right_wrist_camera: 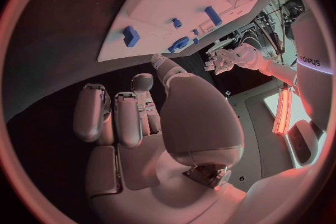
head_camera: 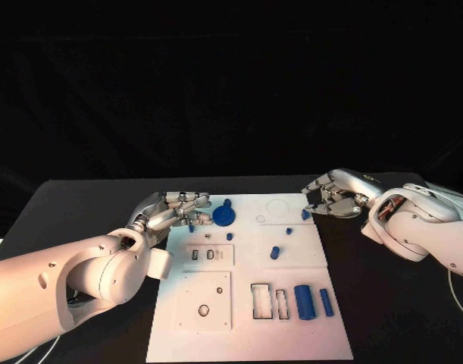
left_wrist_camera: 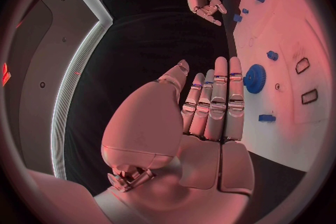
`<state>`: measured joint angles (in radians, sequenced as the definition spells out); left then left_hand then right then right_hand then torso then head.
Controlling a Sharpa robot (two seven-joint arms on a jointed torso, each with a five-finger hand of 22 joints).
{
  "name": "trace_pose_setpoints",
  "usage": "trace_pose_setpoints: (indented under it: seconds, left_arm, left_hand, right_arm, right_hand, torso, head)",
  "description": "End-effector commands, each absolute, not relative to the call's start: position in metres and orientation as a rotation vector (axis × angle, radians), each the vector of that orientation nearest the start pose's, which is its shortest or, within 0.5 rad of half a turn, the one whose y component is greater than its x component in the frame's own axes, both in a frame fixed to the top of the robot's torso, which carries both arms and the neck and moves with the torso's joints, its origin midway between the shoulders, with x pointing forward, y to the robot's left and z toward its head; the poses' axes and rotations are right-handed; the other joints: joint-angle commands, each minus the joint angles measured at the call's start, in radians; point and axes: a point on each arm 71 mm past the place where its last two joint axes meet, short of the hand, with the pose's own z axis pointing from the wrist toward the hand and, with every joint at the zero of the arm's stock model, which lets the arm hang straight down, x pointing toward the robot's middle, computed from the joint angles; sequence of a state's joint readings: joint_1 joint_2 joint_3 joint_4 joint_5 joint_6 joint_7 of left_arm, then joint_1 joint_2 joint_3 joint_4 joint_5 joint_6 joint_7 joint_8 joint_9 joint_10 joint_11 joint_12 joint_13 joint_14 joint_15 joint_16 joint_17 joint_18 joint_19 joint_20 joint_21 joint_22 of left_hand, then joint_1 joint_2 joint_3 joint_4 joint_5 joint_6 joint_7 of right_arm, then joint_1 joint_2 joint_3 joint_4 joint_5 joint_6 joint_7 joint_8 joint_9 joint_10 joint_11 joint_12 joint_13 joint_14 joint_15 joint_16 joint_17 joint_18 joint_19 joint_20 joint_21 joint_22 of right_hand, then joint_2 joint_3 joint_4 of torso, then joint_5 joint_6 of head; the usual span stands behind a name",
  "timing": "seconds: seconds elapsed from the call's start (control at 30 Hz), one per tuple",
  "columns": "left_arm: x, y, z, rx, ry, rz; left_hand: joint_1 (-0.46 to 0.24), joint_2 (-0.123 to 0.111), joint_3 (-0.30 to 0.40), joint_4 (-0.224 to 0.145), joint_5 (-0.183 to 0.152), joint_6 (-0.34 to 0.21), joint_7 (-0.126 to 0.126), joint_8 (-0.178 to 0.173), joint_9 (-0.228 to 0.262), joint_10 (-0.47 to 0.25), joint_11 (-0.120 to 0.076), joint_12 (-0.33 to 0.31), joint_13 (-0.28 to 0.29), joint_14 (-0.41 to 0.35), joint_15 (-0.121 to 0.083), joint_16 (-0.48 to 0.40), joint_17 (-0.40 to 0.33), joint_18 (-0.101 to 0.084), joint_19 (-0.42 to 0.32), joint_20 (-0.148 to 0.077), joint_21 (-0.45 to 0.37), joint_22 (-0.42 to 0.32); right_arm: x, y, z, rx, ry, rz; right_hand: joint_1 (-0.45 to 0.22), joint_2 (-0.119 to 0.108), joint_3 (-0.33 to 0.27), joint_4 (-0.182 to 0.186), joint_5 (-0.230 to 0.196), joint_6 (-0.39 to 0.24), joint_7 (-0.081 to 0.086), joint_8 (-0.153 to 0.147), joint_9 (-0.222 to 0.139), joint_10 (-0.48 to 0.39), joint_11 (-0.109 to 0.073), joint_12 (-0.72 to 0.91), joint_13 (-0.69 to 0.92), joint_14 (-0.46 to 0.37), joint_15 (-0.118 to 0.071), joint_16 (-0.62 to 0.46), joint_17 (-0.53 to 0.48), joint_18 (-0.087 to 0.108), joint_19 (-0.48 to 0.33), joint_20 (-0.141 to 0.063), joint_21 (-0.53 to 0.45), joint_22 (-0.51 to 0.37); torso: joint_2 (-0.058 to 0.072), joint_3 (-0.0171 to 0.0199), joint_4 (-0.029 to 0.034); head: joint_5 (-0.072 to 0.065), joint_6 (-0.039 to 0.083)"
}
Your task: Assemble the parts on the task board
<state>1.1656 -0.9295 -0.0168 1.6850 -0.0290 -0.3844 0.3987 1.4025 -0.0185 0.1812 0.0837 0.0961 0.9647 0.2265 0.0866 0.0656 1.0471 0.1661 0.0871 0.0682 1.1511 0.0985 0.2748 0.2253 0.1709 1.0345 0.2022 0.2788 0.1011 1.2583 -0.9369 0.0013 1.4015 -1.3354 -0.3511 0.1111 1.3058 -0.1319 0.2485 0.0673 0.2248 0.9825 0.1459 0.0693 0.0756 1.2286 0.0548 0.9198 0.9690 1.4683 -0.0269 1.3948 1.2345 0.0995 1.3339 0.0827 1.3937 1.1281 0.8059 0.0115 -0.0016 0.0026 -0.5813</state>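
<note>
The word "sharpa" [right_wrist_camera: 313,60] is printed on a white surface seen in the right wrist view; no other writing can be read. The white task board [head_camera: 215,303] is laid in the middle of the black table [head_camera: 78,201], its length running from the near edge toward the far edge, with bare table left open on both sides of it.

The parts are spread over the board. A round blue gear [head_camera: 225,215] is seen at the far end, just beside the left robot hand [head_camera: 179,209]. A small blue block [head_camera: 307,214] sits at the far right edge of the board, close to the right robot hand [head_camera: 339,196]. A small blue peg [head_camera: 229,236] and a short blue pin [head_camera: 276,252] lie nearer the middle. Two blue cylinders [head_camera: 312,302] lie side by side at the near right end, next to rectangular slots [head_camera: 268,301].

The left robot hand is held at the far left edge of the board, fingers extended side by side and nothing grasped. The right robot hand is held beyond the far right corner of the board, fingers loosely curled and apart, nothing grasped.
</note>
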Motion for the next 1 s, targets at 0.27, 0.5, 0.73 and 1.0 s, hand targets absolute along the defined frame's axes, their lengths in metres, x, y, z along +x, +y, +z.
trace_pose_setpoints:
  seconds: [0.27,0.5,0.73,1.0]
  left_arm:
    - [0.457,0.205,-0.172,-1.101,1.416,-1.584]
    - [0.457,0.205,-0.172,-1.102,1.416,-1.583]
    - [0.457,0.205,-0.173,-1.102,1.416,-1.582]
    - [0.457,0.205,-0.173,-1.102,1.416,-1.582]
  left_hand:
    - [0.005,0.003,0.000,-0.005,0.005,-0.002,0.004,-0.006,0.001,-0.003,0.001,-0.006,0.000,-0.007,0.003,0.004,0.002,0.010,0.001,0.004,-0.003,-0.001]
    - [0.005,0.003,0.000,-0.005,0.005,-0.002,0.004,-0.006,0.001,-0.003,0.001,-0.006,0.000,-0.007,0.003,0.004,0.002,0.010,0.001,0.004,-0.003,-0.001]
    - [0.005,0.003,0.000,-0.005,0.005,-0.002,0.004,-0.006,0.001,-0.003,0.001,-0.006,0.000,-0.007,0.003,0.004,0.002,0.010,0.001,0.004,-0.003,-0.001]
    - [0.005,0.003,0.000,-0.005,0.005,-0.002,0.004,-0.006,0.001,-0.003,0.001,-0.006,0.000,-0.007,0.003,0.004,0.002,0.010,0.001,0.004,-0.003,-0.001]
  right_arm:
    - [0.519,-0.285,-0.152,-0.082,1.566,0.670]
    - [0.522,-0.284,-0.162,-0.082,1.589,0.658]
    - [0.523,-0.283,-0.168,-0.084,1.610,0.659]
    - [0.524,-0.282,-0.172,-0.084,1.625,0.659]
  right_hand:
    - [0.007,-0.009,-0.006,-0.011,0.005,-0.004,-0.001,-0.002,-0.001,-0.012,-0.001,-0.012,-0.008,0.039,0.005,-0.004,-0.004,-0.007,-0.005,0.002,-0.004,-0.008]
    - [0.010,-0.011,-0.008,-0.013,0.004,-0.007,-0.001,-0.003,-0.001,-0.014,0.000,-0.015,-0.010,0.039,0.005,-0.005,-0.005,-0.007,-0.006,0.003,-0.005,-0.009]
    - [0.011,-0.011,-0.008,-0.014,0.003,-0.008,-0.001,-0.003,-0.001,-0.013,0.000,-0.013,-0.009,0.039,0.005,-0.005,-0.006,-0.007,-0.007,0.003,-0.005,-0.009]
    - [0.015,-0.006,-0.008,-0.015,0.001,-0.002,-0.001,0.000,0.000,-0.010,-0.001,-0.008,-0.004,0.039,0.005,-0.004,-0.004,-0.007,-0.006,0.003,-0.005,-0.007]
  torso:
    - [0.001,-0.0034,0.0028]
    - [0.000,-0.0031,0.0020]
    - [0.000,-0.0043,0.0031]
    - [-0.001,-0.0039,0.0010]
  head:
    - [-0.003,-0.001]
    - [-0.001,-0.006]
    - [0.001,-0.010]
    - [0.002,-0.010]
